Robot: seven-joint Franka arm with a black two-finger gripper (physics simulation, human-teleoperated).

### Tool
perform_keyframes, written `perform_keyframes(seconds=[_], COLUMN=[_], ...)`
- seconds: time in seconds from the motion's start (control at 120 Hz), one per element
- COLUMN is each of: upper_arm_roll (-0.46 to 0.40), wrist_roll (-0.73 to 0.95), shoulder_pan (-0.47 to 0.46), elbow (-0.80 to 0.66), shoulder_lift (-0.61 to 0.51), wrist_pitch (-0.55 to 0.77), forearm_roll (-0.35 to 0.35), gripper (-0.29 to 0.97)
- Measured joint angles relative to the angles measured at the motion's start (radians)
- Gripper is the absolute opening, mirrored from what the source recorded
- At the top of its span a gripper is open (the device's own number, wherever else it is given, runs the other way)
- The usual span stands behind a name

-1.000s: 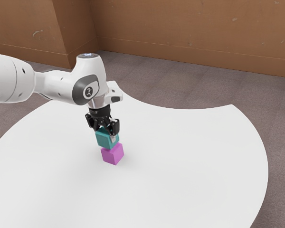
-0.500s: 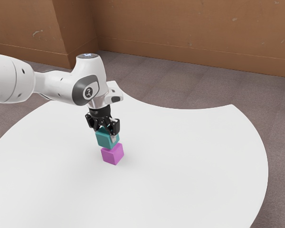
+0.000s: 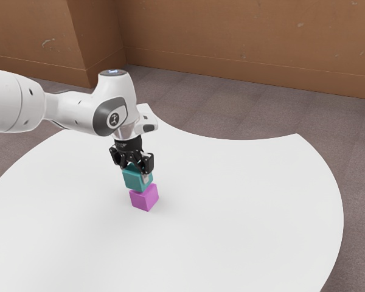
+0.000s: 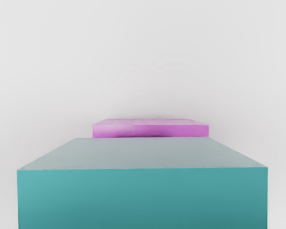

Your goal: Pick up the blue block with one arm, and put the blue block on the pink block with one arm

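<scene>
The pincer [image 3: 137,172] grips the blue block [image 3: 132,180] right over the pink block [image 3: 143,198] on the table [image 3: 249,201].

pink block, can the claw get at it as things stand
Probably not: the blue block is just above the pink block, gripped in the claw, covering its top.
</scene>
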Motion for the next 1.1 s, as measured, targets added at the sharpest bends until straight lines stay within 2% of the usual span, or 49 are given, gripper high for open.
perform_keyframes(seconds=[1.1], upper_arm_roll=[-0.003], wrist_roll=[0.009], shoulder_pan=[-0.001], elbow=[0.005], shoulder_lift=[0.007], wrist_pitch=[-0.004], forearm_roll=[0.006], gripper=[0.38])
